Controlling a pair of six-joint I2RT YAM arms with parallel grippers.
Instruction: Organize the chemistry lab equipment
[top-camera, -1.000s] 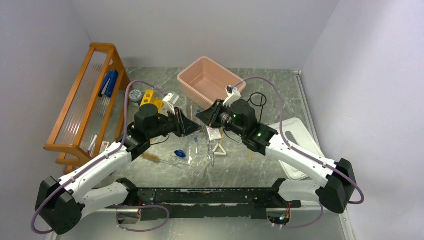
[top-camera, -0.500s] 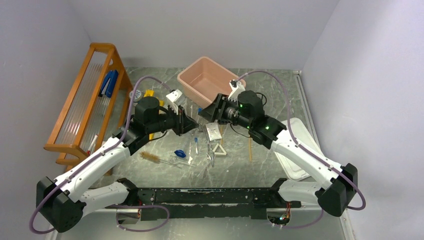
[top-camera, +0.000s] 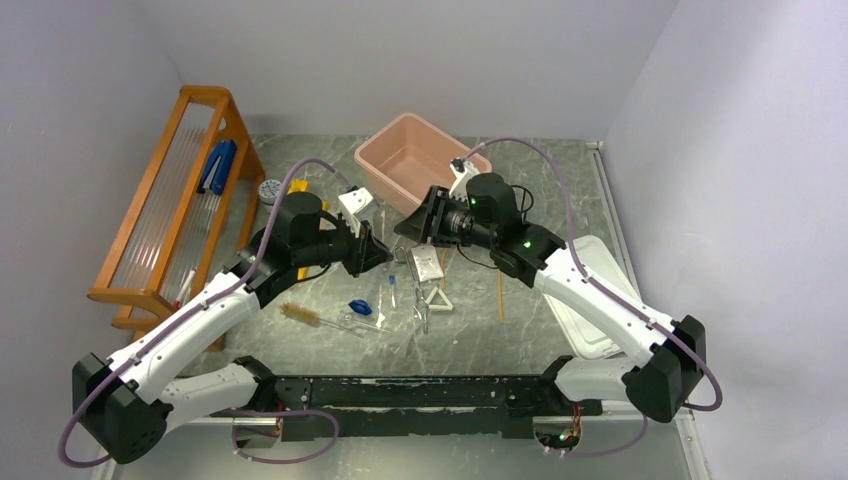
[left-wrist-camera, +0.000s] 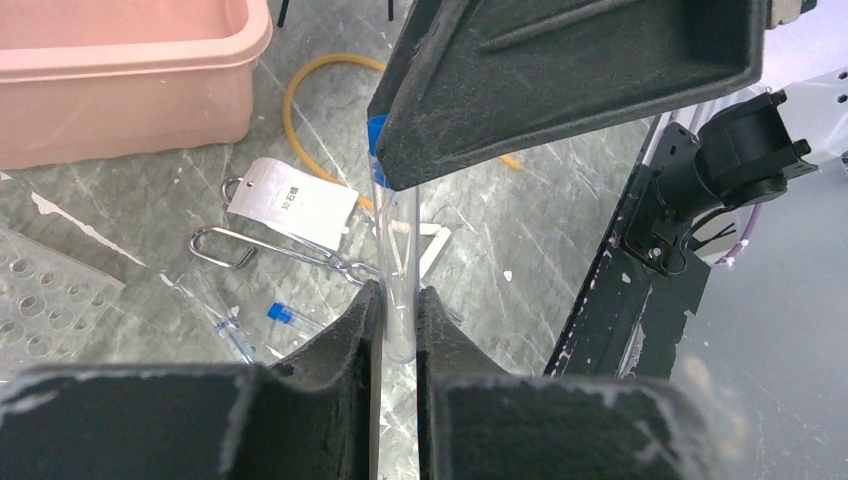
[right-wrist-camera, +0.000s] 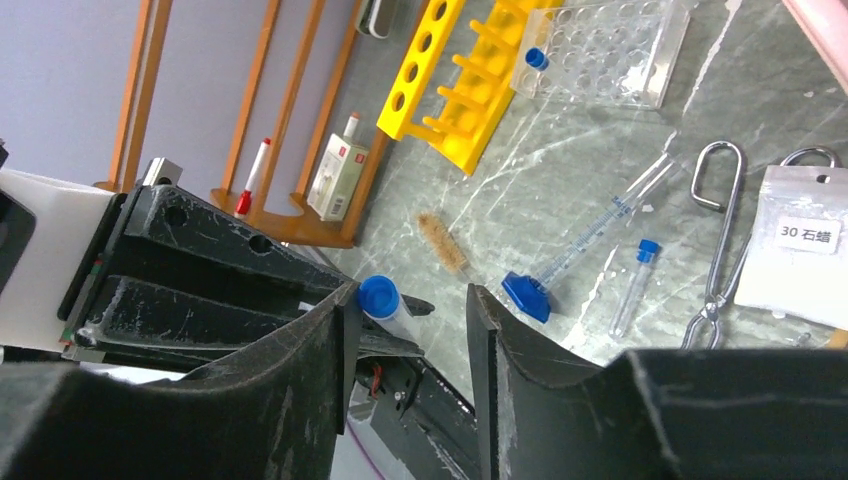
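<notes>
My left gripper (left-wrist-camera: 398, 296) is shut on the lower end of a clear blue-capped tube (left-wrist-camera: 397, 262), held above the table in the middle (top-camera: 390, 247). My right gripper (right-wrist-camera: 405, 296) faces it with its jaws open. The tube's blue cap (right-wrist-camera: 378, 295) sits between them, against one finger (right-wrist-camera: 340, 330). Below lie metal tongs (left-wrist-camera: 290, 250), a white triangle (left-wrist-camera: 432, 247), tan tubing (left-wrist-camera: 300, 90), a small blue-capped tube (right-wrist-camera: 635, 277) and a brown brush (right-wrist-camera: 442, 241). The yellow tube rack (right-wrist-camera: 450, 90) stands further left.
The pink tub (top-camera: 420, 160) is at the back centre, with a black wire tripod (top-camera: 515, 197) to its right. A white lid (top-camera: 590, 300) lies at the right and a wooden rack (top-camera: 170, 210) at the left. A labelled bag (left-wrist-camera: 290, 200), a clear well plate (right-wrist-camera: 600, 45) and a blue-based measuring cylinder lie among the items.
The right gripper's jaws have opened around the tube's cap end while the left gripper has closed on the tube. Both wrists have shifted a little toward the tub.
</notes>
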